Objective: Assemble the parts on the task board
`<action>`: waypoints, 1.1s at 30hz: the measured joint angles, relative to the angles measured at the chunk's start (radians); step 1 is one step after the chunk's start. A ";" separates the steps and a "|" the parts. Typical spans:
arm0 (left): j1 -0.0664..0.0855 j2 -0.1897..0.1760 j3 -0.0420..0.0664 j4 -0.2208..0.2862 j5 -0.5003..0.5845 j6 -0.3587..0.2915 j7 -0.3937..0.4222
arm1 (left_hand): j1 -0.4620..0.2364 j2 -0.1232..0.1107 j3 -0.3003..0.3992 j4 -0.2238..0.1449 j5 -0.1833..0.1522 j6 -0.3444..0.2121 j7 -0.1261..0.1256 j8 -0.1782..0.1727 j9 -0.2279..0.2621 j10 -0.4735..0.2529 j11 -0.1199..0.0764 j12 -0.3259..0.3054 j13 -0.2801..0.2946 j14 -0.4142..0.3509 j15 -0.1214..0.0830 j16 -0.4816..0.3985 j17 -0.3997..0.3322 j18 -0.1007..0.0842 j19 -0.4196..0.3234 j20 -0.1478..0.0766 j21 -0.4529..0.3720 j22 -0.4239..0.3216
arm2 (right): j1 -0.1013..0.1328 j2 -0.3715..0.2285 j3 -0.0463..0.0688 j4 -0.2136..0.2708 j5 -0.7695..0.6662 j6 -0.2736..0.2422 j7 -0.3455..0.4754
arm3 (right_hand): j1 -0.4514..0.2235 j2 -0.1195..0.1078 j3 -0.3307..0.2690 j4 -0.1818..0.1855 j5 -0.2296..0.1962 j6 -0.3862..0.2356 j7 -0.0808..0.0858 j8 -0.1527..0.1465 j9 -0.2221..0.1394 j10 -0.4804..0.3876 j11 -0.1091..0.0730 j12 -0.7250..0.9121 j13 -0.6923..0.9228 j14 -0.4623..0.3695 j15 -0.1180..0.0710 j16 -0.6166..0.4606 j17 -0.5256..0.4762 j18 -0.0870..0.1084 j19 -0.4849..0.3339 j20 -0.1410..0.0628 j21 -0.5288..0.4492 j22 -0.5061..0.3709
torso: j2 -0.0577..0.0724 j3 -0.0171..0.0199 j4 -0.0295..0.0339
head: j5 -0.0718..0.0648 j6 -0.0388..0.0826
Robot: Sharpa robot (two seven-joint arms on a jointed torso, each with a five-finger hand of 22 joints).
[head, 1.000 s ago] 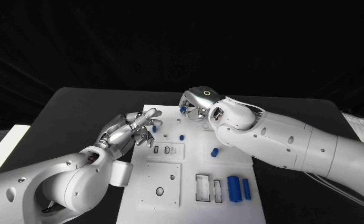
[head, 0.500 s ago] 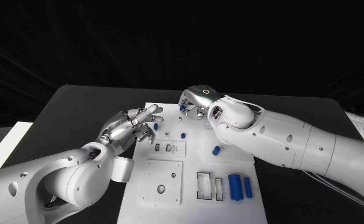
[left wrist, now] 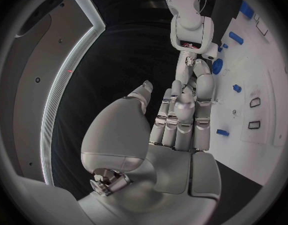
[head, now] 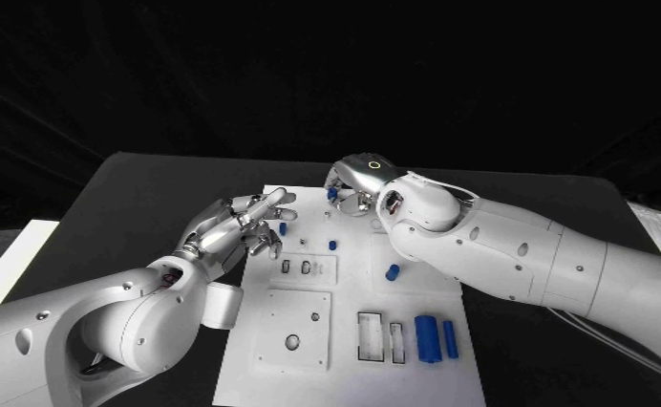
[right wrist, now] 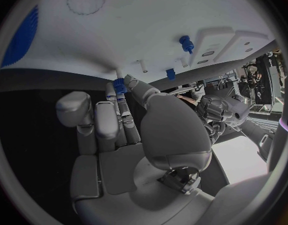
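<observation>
The white task board point(head: 361, 294) lies in the middle of the black table. My right hand point(head: 361, 187) hovers over its far edge and pinches a small blue part point(head: 332, 195) at its fingertips; the right wrist view shows that part point(right wrist: 121, 85) between thumb and finger. My left hand point(head: 248, 221) hangs over the board's left edge, holding nothing, with its fingers stretched out beside a blue peg point(head: 283, 229). In the left wrist view those fingers point(left wrist: 181, 110) lie straight and point toward the right hand point(left wrist: 194, 70).
A small blue peg point(head: 332, 245) and a blue piece point(head: 393, 272) sit mid-board. Two blue cylinders point(head: 427, 335) lie near the front right, beside two rectangular slots point(head: 370, 335). A grey sub-plate point(head: 293, 331) covers the front left.
The left hand has stayed still over the board's left edge. The right hand stays where it was with the blue part.
</observation>
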 measured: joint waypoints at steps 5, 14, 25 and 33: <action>0.000 0.000 0.000 0.000 0.000 0.000 -0.001 | 0.000 0.000 0.000 0.000 0.000 0.000 0.000 0.000 0.000 0.000 0.000 0.000 0.000 0.000 0.000 0.000 0.000 0.000 0.000 0.000 0.000 0.000 | 0.000 -0.001 -0.001 0.002 0.000 0.004 -0.002 | 0.004 -0.004 0.009 0.009 -0.002 0.007 -0.007 0.000 0.003 0.026 -0.007 0.005 0.009 0.000 0.000 0.004 0.016 0.000 0.000 0.000 0.005 0.018 | 0.001 0.0000 0.0001 | 0.000 -0.001; 0.000 -0.001 0.000 -0.001 0.000 0.000 -0.002 | 0.000 0.000 0.000 0.000 0.000 0.000 0.000 0.000 0.000 0.000 0.000 0.000 0.000 0.000 0.000 0.000 0.000 0.000 0.000 0.000 0.000 0.000 | -0.001 -0.006 -0.001 0.009 -0.002 0.006 -0.005 | 0.008 -0.007 0.017 0.016 -0.006 0.022 -0.015 0.005 0.008 0.060 -0.022 0.014 0.019 0.000 0.000 0.014 0.035 0.000 0.004 -0.004 0.016 0.039 | 0.002 0.0002 0.0000 | 0.002 -0.001; 0.000 -0.001 0.000 -0.002 0.000 0.000 -0.003 | 0.000 0.000 -0.003 -0.003 0.000 0.000 0.000 0.000 0.000 -0.004 0.004 0.000 0.001 0.000 0.000 -0.004 -0.002 0.000 0.000 0.000 0.000 -0.002 | -0.002 -0.005 -0.002 0.009 -0.003 0.002 -0.006 | 0.019 -0.017 0.015 0.029 -0.031 -0.028 -0.001 -0.003 -0.002 0.009 -0.004 -0.003 0.010 0.000 0.000 -0.001 0.001 0.000 -0.001 -0.001 0.001 0.002 | 0.003 0.0005 -0.0003 | 0.003 0.000; 0.000 -0.001 0.000 -0.001 0.000 0.000 -0.005 | 0.000 0.000 -0.003 -0.003 0.000 0.000 0.000 0.000 0.000 -0.004 0.004 0.000 0.001 0.000 0.000 -0.004 -0.002 0.000 0.000 0.000 0.000 -0.002 | -0.002 -0.005 -0.002 0.005 -0.001 -0.007 -0.005 | 0.020 -0.046 -0.020 0.053 -0.046 -0.108 0.005 -0.003 -0.028 -0.112 0.013 -0.004 -0.001 -0.009 0.009 -0.035 -0.052 0.000 -0.023 0.012 -0.032 -0.049 | 0.003 -0.0003 -0.0006 | 0.002 -0.001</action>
